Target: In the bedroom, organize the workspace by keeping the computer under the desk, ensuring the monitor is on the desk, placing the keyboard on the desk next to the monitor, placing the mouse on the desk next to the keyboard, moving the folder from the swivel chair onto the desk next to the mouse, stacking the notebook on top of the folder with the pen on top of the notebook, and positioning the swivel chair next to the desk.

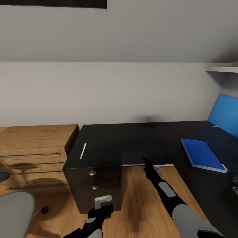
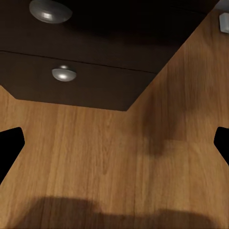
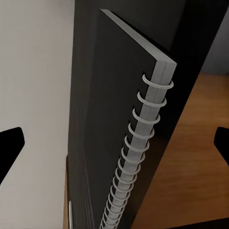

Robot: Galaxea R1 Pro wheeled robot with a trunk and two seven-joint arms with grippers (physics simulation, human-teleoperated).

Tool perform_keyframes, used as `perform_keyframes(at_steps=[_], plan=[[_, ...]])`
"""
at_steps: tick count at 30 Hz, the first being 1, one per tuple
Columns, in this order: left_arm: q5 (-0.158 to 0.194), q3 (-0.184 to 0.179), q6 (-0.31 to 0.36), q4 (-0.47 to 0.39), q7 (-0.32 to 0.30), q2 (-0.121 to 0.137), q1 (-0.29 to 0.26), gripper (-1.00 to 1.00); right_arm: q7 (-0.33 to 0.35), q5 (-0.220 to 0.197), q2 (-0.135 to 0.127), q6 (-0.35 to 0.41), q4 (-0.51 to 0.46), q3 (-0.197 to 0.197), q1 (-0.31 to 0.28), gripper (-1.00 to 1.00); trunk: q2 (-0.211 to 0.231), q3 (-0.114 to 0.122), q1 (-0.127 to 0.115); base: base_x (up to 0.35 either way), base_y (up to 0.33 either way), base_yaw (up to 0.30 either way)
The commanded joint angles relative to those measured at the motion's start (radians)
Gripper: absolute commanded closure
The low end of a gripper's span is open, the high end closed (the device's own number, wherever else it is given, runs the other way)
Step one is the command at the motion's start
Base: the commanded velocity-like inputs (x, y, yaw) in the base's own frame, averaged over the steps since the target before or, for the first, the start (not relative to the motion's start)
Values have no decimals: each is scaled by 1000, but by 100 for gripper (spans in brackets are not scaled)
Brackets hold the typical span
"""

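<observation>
Right gripper [image 1: 145, 161], jaws apart, reaches the spiral notebook [image 1: 133, 158] at the desk's [image 1: 132, 135] near edge; pen [image 1: 83, 150] left, folder [image 1: 203, 154] right. Left gripper [image 1: 102, 201] hangs open.

My left claw [image 1: 145, 161] had open floor [image 1: 142, 198] beneath it. The notebook [image 1: 133, 158] lay at the table [image 1: 132, 135] near edge just ahead; bare tabletop separated the pen [image 1: 83, 150], left, from the folder [image 1: 202, 154], right.

Home workspace: black desk [image 1: 112, 138], oak drawer unit [image 1: 33, 155], sloped grey wall [image 1: 112, 33].
</observation>
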Motion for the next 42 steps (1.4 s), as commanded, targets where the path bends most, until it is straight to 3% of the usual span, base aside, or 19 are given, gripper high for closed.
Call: perform_keyframes(at_steps=[1,4,5,33,42], plan=[[1,-3,4,-2,6,1,-1,-100,4,-9,1,10,0,-7,-1,-100,-1,-1,0,0,0,0],[2,-2,4,-2,6,1,-1,-100,3,-9,0,10,-1,-7,0,-100,-1,-1,0,0,0,0],[2,-2,4,-2,6,1,-1,-100,3,-9,0,10,-1,-7,0,100,-1,-1,0,0,0,0],[3,-3,6,-2,6,-1,-1,-100,5,-9,-1,11,-3,-7,0,100,-1,-1,0,0,0,0],[3,-3,7,-2,6,-1,-1,-100,5,-9,-1,10,-2,-7,-1,100,62,27,-35,0,0,0]])
